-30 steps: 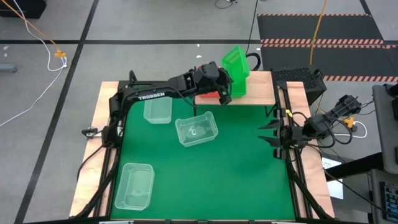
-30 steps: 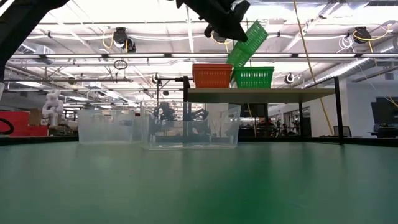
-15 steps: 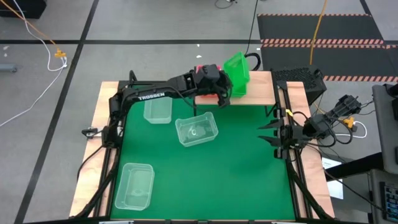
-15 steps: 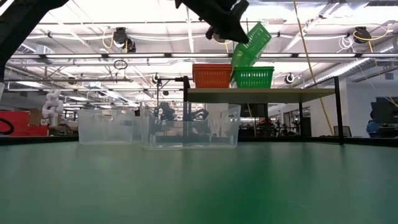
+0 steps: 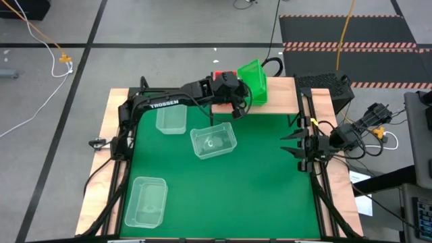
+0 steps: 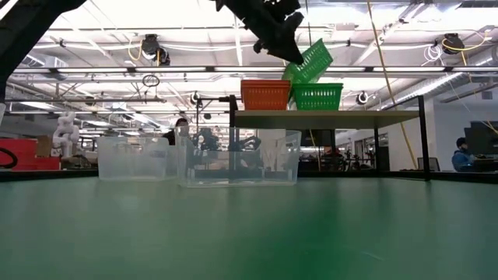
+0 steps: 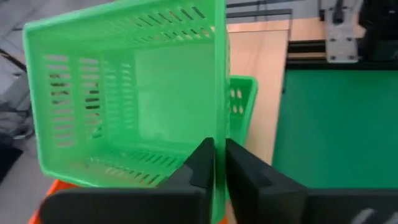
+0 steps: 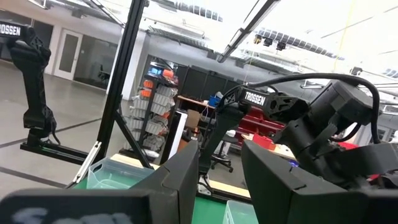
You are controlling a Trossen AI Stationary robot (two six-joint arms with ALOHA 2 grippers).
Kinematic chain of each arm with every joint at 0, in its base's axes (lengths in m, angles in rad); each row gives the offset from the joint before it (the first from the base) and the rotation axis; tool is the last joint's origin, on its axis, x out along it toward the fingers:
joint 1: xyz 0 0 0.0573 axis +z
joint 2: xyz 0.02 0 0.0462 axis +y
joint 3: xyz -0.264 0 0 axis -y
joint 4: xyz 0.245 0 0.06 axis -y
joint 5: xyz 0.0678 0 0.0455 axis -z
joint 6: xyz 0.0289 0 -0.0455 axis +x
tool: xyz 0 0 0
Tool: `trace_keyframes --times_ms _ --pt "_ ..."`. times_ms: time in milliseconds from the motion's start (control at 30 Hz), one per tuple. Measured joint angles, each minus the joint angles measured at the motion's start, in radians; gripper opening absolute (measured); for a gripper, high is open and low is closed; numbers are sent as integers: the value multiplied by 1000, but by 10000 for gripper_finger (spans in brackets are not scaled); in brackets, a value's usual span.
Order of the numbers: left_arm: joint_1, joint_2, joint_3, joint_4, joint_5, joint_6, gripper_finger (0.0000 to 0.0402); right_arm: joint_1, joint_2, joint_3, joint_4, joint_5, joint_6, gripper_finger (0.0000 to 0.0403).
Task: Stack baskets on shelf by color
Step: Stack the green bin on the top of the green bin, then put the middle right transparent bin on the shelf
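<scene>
My left gripper (image 5: 240, 101) (image 6: 282, 40) reaches over the wooden shelf (image 5: 280, 101) (image 6: 334, 115) and is shut on a green basket (image 5: 251, 79) (image 6: 310, 62) (image 7: 124, 93). Under it a second green basket (image 6: 317, 96) (image 7: 244, 106) stands on the shelf, with an orange basket (image 6: 265, 94) (image 5: 217, 75) beside it. Three clear baskets (image 5: 172, 120) (image 5: 213, 142) (image 5: 146, 201) rest on the green mat. My right gripper (image 5: 291, 146) (image 8: 221, 180) waits open at the table's right edge. My left gripper pinches one side wall of the green basket at its rim (image 7: 217, 146), one finger (image 7: 199, 165) inside and the other outside. The fingers slant in from the table's left. The basket is lifted clear and tilted, its lower corner (image 6: 286, 76) close above the green basket on the shelf.
The shelf stands on thin dark legs (image 6: 421, 140) at the mat's far edge. A wide stretch of bare green mat (image 5: 256, 189) lies between the clear baskets and the right arm. People show in the room beyond the table (image 6: 461, 152).
My left gripper has drawn slightly toward the table's left and near side while staying shut on the green basket. The basket has tipped from a steep tilt to a flatter one and has come lower over the green basket on the shelf.
</scene>
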Motion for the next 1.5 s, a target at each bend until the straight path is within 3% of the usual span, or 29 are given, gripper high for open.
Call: trace_keyframes --times_ms 233,400,500,700,833,933,1033,1100,1200,1300,1400,1500 --pt "-6 0 0 7 -67 22 149 0 0 0 -5 0 0 116" --pt "-10 -25 0 -4 -68 -9 193 0 0 0 -13 0 0 116" --pt "-31 -83 0 -108 -84 -25 201 0 0 0 -26 0 0 116" --pt "-124 -255 0 -199 -315 -11 188 0 2 0 -29 2 0 116" --pt "-194 -373 -10 -284 -346 -41 175 -1 9 0 -12 -66 -71 116" --pt "-250 -453 -142 -287 -366 -93 165 -1 35 0 14 -228 -119 116" --pt "-306 -541 -387 -200 -430 -174 156 -3 88 0 70 -323 -106 116" --pt "-343 -601 -577 -102 -465 -242 150 -13 144 0 138 -295 -78 116" --pt "-390 -670 -839 94 -509 -332 143 -56 250 0 213 -161 -18 116" --pt "-421 -728 -1020 257 -558 -390 138 -142 378 0 258 -84 27 116" --pt "-426 -787 -1118 315 -617 -434 138 -234 484 4 301 -97 96 116" --pt "-421 -837 -1193 359 -615 -465 138 -331 554 50 257 -191 186 116"
